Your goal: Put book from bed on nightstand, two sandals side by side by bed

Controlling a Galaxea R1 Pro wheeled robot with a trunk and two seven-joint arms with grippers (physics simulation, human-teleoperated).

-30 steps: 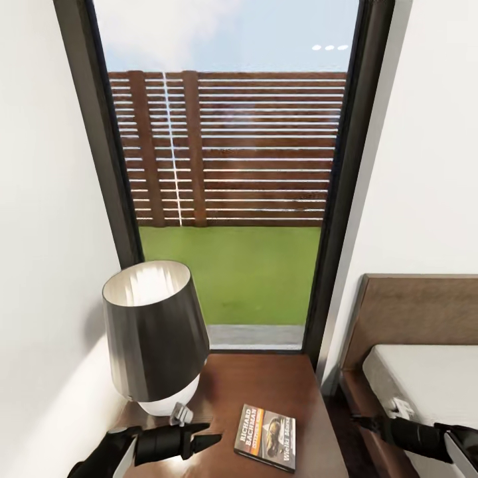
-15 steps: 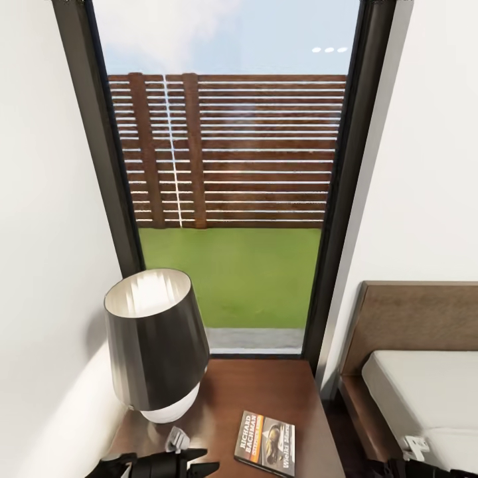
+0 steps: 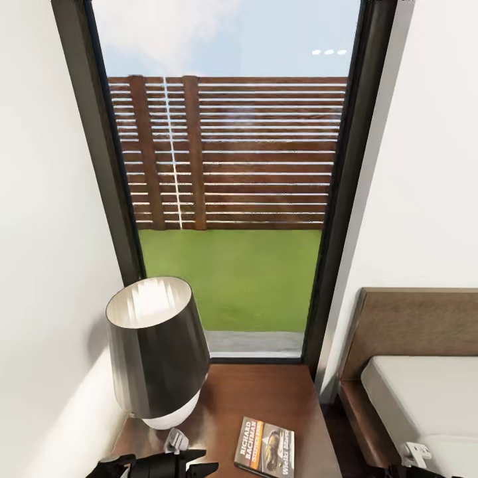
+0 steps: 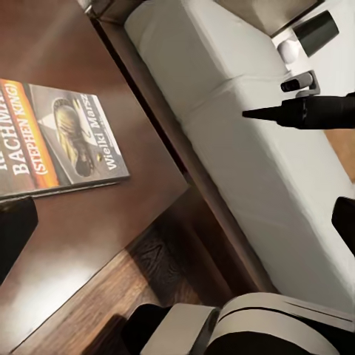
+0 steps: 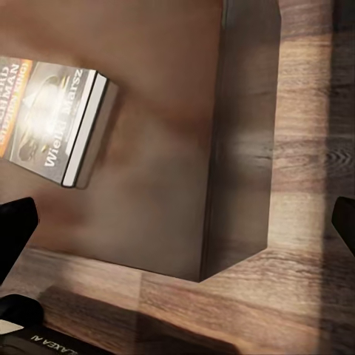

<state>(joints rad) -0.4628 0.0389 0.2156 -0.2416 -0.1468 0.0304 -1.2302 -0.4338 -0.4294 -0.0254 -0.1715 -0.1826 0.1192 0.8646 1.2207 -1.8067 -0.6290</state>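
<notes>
A smooth white wall (image 3: 46,265) fills the left of the head view, and beside it a tall dark-framed window (image 3: 229,199) looks out on a slatted brown fence and flat green grass. Below the window stands a lamp (image 3: 156,348) with a glossy dark tapered shade, pale inside, on a rounded white base. It sits on the nightstand (image 3: 265,392), a desk of dark reddish-brown wood with a polished, faintly reflective top. The left hand (image 3: 199,463), black and pointed, hovers low over the desk's near edge in front of the lamp; its fingers stand wide apart, holding nothing. Just right of it the book (image 3: 265,448) lies flat on the desk, a thin paperback with a black and orange cover and white block lettering. In the right wrist view the book (image 5: 55,118) shows its white page edges, and brown wood-plank floor (image 5: 310,148) runs beside the desk. Further right comes the bed (image 3: 425,392), with a brown headboard, dark frame and plain pale mattress. The right hand (image 4: 255,113) reaches over the mattress, empty; its opening cannot be judged.
</notes>
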